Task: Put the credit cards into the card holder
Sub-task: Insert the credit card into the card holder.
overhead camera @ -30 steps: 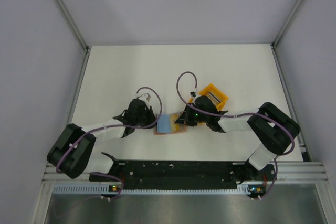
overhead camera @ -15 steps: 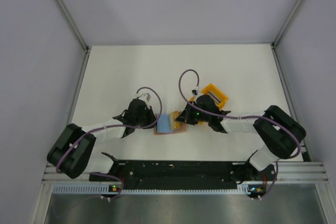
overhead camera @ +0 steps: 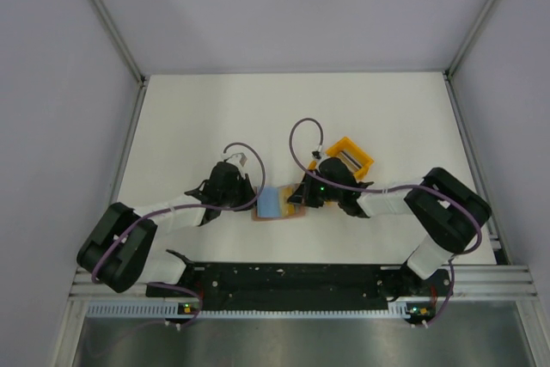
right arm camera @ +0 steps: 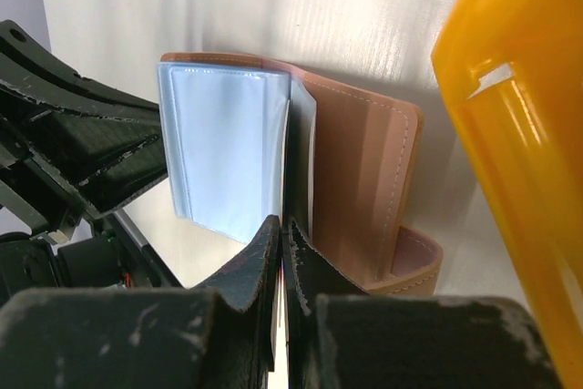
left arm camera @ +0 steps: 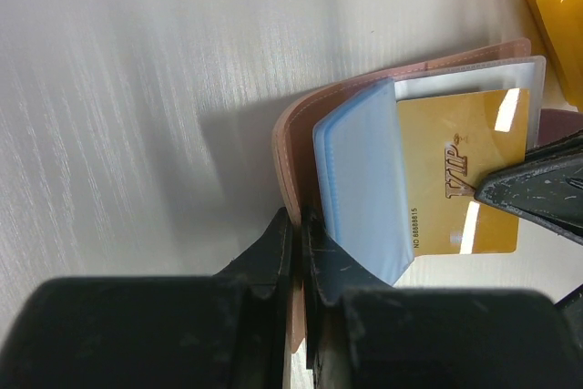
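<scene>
The tan card holder [overhead camera: 277,213] lies open between my two grippers. My left gripper [left arm camera: 298,225] is shut on the edge of the holder's leather cover [left arm camera: 290,148]; in the top view it [overhead camera: 247,196] is at the holder's left. A light blue leaf [left arm camera: 360,179] stands up inside the holder. A gold credit card marked VIP [left arm camera: 460,166] lies partly under a clear pocket. My right gripper [right arm camera: 284,225] is shut on this card's thin edge, beside the blue leaf [right arm camera: 223,152] and the tan cover [right arm camera: 364,179]. In the top view it [overhead camera: 301,197] is at the holder's right.
A bright yellow plastic tray [overhead camera: 353,159] stands just behind my right gripper; its wall fills the right of the right wrist view [right arm camera: 519,134]. The left gripper's black body [right arm camera: 73,143] is close on the left there. White table, grey walls around.
The right arm's elbow swung out to the right and came back. Both grippers, the holder and the card stay almost where they were.
</scene>
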`<state>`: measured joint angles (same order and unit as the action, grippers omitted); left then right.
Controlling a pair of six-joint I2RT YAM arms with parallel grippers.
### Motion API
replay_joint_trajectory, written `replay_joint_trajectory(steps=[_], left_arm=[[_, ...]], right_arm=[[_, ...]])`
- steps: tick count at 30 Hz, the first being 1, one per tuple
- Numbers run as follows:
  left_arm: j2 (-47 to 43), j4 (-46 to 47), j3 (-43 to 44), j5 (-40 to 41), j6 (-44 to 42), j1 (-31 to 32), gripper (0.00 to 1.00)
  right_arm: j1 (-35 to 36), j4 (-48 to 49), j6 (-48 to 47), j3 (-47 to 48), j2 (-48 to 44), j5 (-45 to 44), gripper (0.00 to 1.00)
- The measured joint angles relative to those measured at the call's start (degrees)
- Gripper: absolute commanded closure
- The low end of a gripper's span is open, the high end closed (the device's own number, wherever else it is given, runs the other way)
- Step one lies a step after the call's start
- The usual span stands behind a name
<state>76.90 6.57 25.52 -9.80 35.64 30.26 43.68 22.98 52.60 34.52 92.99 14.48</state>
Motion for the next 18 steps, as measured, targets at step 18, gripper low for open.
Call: replay_joint_trajectory(steps=[18], left_arm=[[0.00, 0.00, 0.00, 0.00, 0.00, 0.00, 1.00]], right_arm=[[-0.07, -2.58, -1.57, 0.15, -4.09, -1.90, 1.00]])
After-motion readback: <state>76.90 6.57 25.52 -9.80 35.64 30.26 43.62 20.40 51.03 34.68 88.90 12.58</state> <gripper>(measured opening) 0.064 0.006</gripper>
